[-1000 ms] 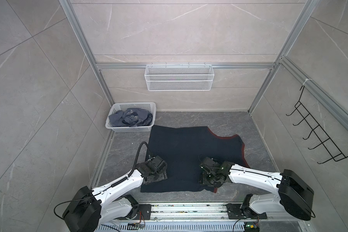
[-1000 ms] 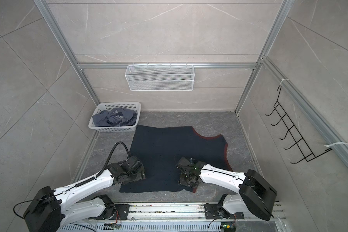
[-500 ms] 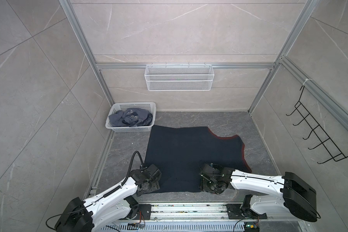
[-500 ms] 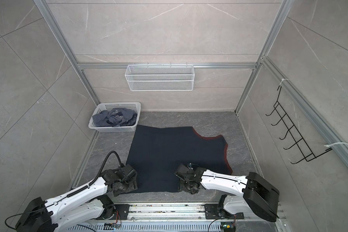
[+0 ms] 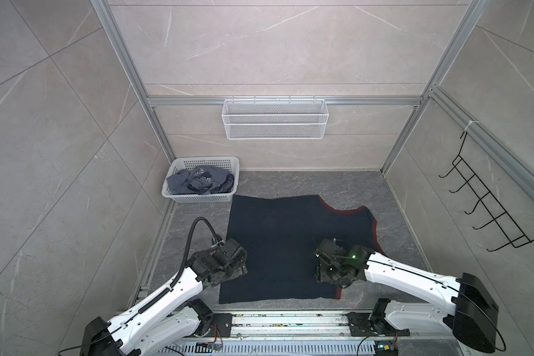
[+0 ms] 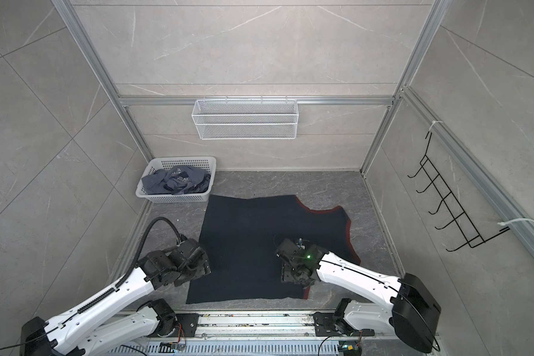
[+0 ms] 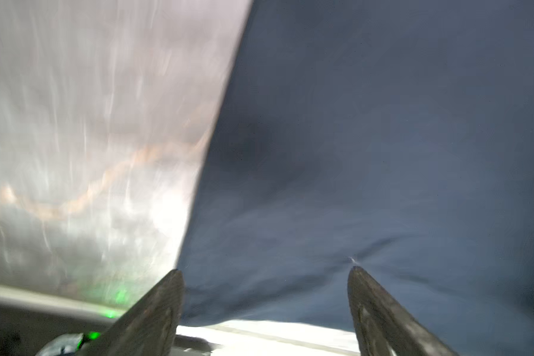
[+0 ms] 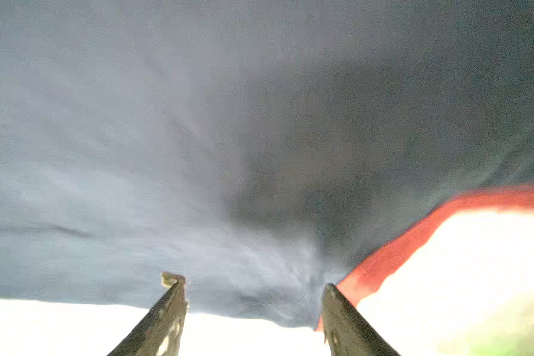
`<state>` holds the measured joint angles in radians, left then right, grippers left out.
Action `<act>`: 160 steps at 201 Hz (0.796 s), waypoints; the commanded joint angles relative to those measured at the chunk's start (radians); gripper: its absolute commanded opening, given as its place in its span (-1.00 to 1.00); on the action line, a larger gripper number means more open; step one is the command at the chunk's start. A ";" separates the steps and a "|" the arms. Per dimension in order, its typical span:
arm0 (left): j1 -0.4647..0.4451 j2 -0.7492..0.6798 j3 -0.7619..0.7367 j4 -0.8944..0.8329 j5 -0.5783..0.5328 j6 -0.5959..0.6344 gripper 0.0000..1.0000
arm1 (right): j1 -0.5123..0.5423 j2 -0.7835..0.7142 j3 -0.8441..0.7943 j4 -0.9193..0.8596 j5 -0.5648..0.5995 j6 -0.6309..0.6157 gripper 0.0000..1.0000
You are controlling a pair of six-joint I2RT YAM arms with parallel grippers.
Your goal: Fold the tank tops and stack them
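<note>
Movement noted: against the frame half a second earlier, both arms have pushed back out from the rail side. Each end effector now sits a little farther onto the cloth. The garment's near hem lies closer to the rail than it did a second ago.

Navy tank top: spread flat on the bench, with red trim along the armhole and right edge. Its far left corner lies just beside the white basket.

Left end effector: positioned over the top's left edge, in the near half. In the left wrist view its fingers stand spread, gripping nothing, with one tip at the cloth's edge.

Right end effector: positioned over the right part of the near half. In the right wrist view its fingers stand spread, gripping nothing, with the red trim beside one of them.

Both wrist views are blurred, so whether any fingertip touches the cloth cannot be told.

Blue-grey tank top: lying crumpled inside the basket at the bench's far left corner, well apart from both end effectors.
</note>
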<state>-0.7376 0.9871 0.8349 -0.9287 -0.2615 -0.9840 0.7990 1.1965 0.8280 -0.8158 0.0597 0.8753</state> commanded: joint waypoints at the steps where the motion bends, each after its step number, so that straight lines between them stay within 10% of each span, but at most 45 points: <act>1: 0.064 0.186 0.189 0.135 -0.055 0.224 0.73 | -0.175 0.014 0.097 0.033 0.000 -0.180 0.41; 70: 0.251 0.934 0.913 0.169 -0.119 0.472 0.68 | -0.543 0.513 0.438 0.366 -0.210 -0.329 0.35; 160: 0.337 1.397 1.385 0.031 -0.194 0.531 0.58 | -0.617 1.039 1.005 0.273 -0.246 -0.354 0.30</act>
<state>-0.4137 2.3272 2.1483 -0.8383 -0.4038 -0.5053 0.1852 2.1407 1.7218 -0.4747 -0.1802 0.5472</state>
